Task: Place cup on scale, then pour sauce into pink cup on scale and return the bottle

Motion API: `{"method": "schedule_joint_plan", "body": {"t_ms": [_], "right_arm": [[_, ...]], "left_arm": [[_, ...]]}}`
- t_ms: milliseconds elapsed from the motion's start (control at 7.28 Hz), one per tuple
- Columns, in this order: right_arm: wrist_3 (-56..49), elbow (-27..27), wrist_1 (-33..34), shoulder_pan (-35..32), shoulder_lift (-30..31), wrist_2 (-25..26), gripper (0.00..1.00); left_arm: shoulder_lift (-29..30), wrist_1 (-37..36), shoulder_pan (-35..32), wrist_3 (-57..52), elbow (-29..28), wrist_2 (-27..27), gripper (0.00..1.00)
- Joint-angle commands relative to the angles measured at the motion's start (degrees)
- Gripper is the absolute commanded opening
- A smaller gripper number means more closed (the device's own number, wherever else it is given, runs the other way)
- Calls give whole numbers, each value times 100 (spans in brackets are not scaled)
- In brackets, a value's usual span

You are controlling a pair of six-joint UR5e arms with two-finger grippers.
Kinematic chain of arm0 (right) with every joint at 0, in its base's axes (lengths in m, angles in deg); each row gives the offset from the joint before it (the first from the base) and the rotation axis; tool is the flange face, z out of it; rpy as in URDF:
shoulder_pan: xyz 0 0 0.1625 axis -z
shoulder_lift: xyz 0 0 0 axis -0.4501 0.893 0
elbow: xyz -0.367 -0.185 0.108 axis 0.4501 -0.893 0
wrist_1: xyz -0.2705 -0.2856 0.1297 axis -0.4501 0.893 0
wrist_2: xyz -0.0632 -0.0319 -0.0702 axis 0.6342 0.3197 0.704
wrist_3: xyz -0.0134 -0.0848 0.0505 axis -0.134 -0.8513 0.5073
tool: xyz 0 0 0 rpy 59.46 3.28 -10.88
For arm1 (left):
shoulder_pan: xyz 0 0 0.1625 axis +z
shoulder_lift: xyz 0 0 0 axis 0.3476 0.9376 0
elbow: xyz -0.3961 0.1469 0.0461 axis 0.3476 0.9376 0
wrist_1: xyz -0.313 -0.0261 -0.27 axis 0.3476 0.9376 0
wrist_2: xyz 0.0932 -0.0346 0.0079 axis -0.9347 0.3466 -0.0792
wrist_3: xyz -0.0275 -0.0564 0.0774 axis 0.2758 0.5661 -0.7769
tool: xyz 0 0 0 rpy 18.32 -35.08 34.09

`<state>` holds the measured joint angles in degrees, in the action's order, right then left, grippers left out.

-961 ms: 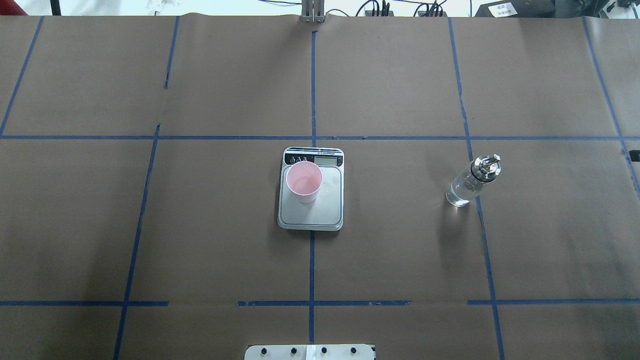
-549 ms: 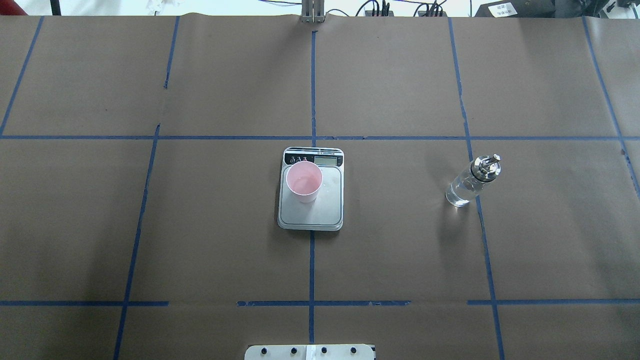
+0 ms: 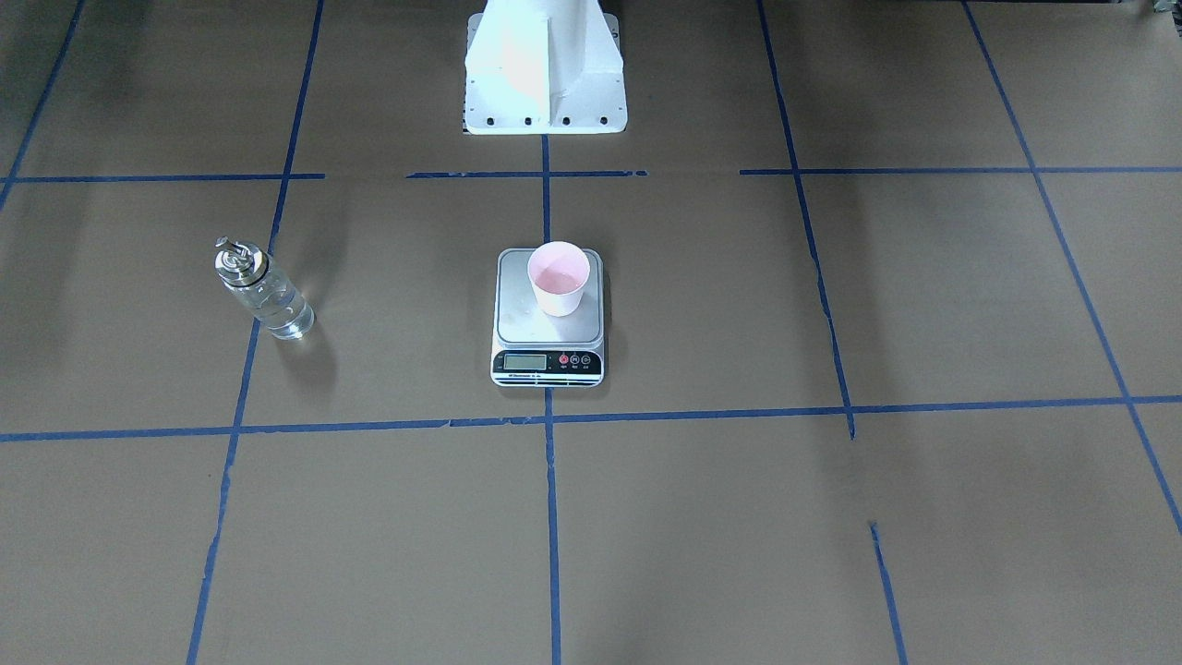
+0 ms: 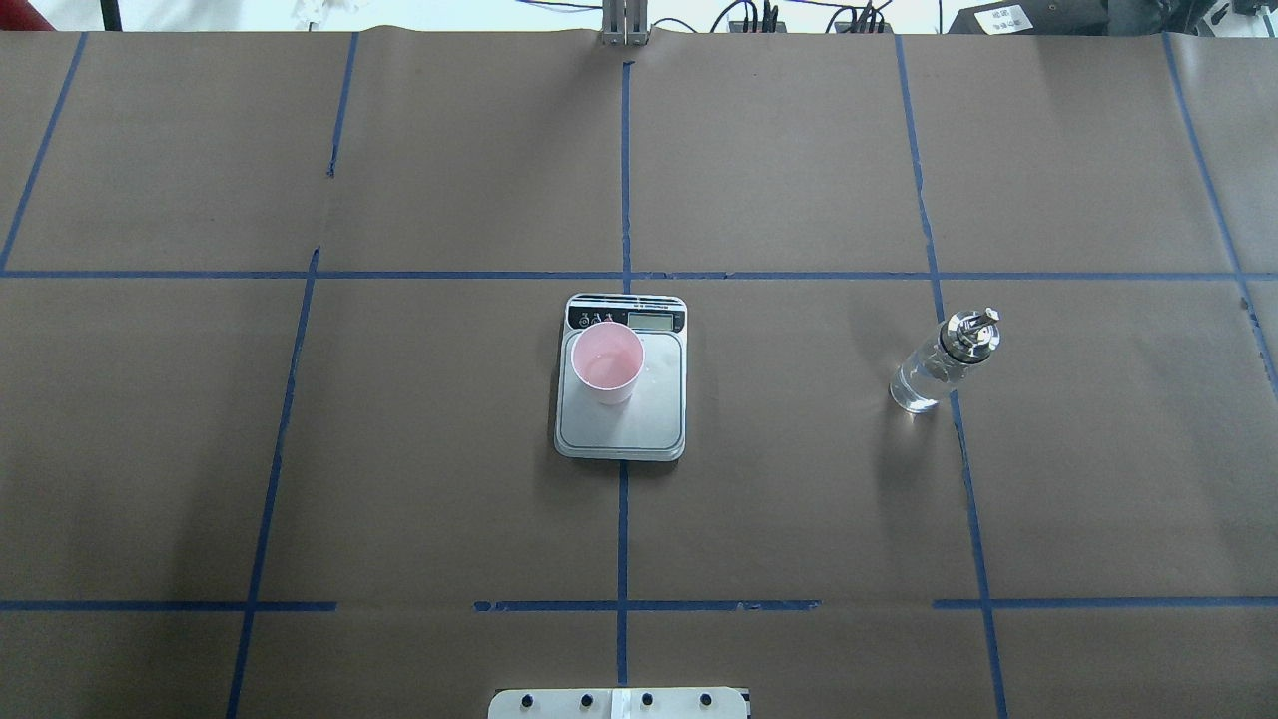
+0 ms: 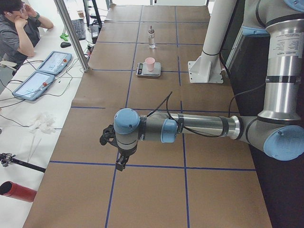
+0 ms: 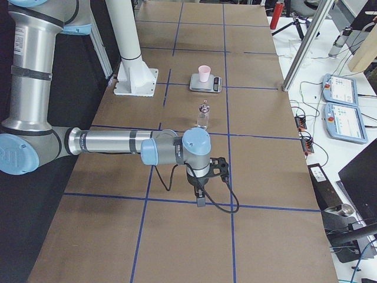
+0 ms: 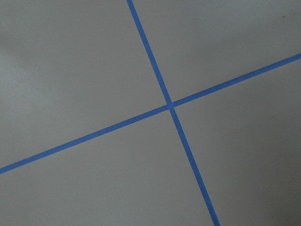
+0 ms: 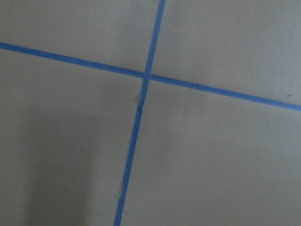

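The pink cup (image 4: 607, 359) stands upright on the scale (image 4: 639, 419), towards the plate's left side near the display; it also shows in the front view (image 3: 558, 275). The clear glass bottle (image 4: 934, 367) with its metal spout cap stands upright on the table, right of the scale, with clear sauce (image 3: 282, 314) in it. My left gripper (image 5: 119, 162) hangs over the table's left end, far from the scale. My right gripper (image 6: 200, 197) hangs over the right end, near side of the bottle (image 6: 204, 116). I cannot tell whether either is open or shut. Both wrist views show only taped paper.
Brown paper with a blue tape grid covers the table (image 4: 799, 499). The white robot pedestal (image 3: 545, 74) stands on the near side of the scale. An operator (image 5: 19, 23) sits beside two tablets (image 5: 45, 71) along the far side. A red cylinder (image 5: 16, 191) lies off the table's left end.
A small dark shape at the right edge of the overhead view one second ago is gone. The cup, scale and bottle have not moved.
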<state>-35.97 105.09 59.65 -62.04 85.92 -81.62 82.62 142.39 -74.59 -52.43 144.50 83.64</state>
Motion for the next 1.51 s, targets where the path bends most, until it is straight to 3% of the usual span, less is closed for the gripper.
{"method": "schedule_joint_plan", "body": {"t_ms": [0, 549, 1373], "right_arm": [[-2, -224, -270, 2, 8, -24, 100], [-2, -215, -279, 2, -1, -409, 100], [-28, -207, -279, 28, -1, -455, 100]], "left_arm": [[-7, -12, 1, 0, -2, -1, 100], [11, -47, 89, 9, -20, -1, 100], [-16, 5, 107, 0, -37, -1, 100]]}}
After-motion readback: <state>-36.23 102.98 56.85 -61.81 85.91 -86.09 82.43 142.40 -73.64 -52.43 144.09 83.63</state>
